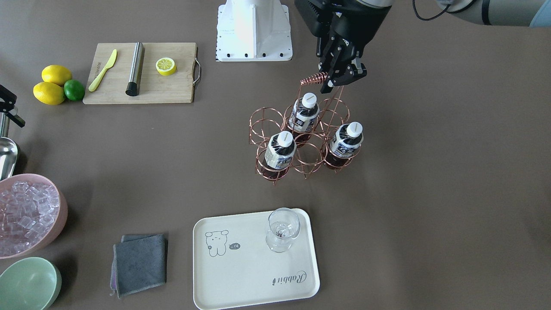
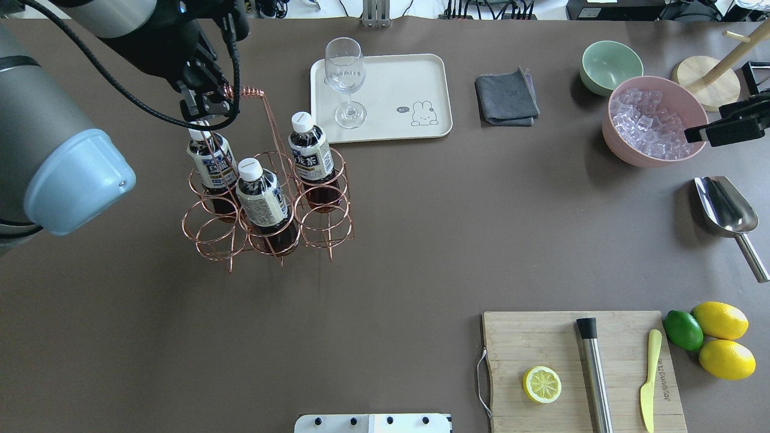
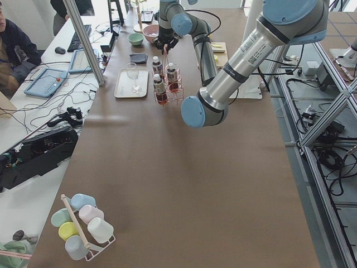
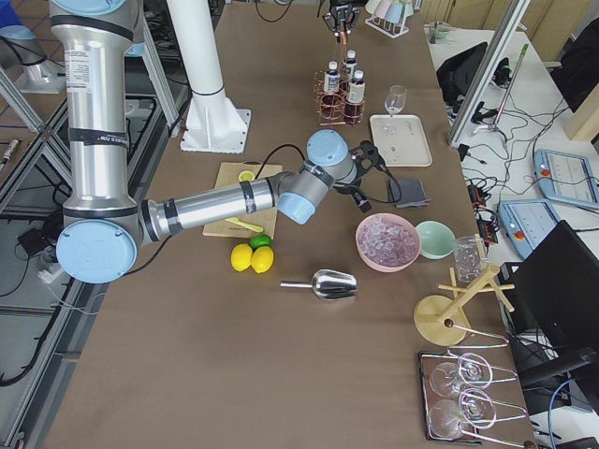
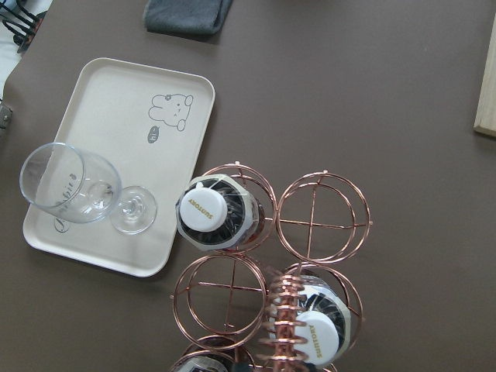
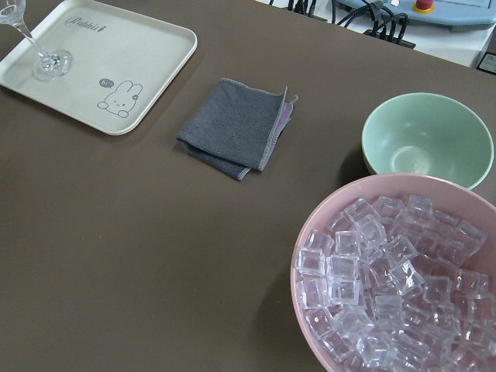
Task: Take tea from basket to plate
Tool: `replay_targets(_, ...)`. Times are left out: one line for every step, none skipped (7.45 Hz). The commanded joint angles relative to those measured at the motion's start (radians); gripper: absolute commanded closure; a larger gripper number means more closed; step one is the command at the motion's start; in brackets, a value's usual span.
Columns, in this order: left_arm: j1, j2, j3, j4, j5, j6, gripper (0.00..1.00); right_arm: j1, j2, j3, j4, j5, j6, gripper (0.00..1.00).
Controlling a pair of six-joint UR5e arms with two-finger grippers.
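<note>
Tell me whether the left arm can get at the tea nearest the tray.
Probably yes: that tea stands with its cap bare above the basket, and the left gripper holds the handle.

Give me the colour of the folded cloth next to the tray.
Dark grey cloth, a purple edge showing; best in right wrist view.

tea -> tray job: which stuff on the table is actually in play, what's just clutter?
In play: tea bottles, copper wire basket, cream tray, left gripper.
Clutter: wine glass on the tray, grey cloth, green bowl, pink bowl of ice, metal scoop, cutting board, lemons, lime.
</note>
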Motion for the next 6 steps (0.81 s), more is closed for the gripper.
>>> replay_targets(0.106,-0.074,0.028,-0.03,0.058,-0.173,1.0,-0.001,-0.002,-0.066,0.103,-0.006,0.002,0.0)
replay_targets(0.113,-0.113,0.079,-0.065,0.057,-0.201,1.0,-0.001,-0.004,-0.067,0.111,-0.004,0.003,0.0)
replay_targets(0.117,-0.152,0.122,-0.082,0.057,-0.203,1.0,-0.007,0.01,-0.063,0.132,-0.007,0.003,0.0)
replay_targets(0.131,-0.172,0.141,-0.102,0.074,-0.198,1.0,-0.028,0.022,-0.059,0.163,-0.028,0.04,0.0)
replay_targets(0.169,-0.173,0.135,-0.117,0.121,-0.177,1.0,-0.072,0.045,-0.056,0.236,-0.073,0.128,0.0)
replay_targets(0.2,-0.172,0.134,-0.121,0.168,-0.125,1.0,-0.138,0.076,-0.054,0.313,-0.155,0.228,0.0)
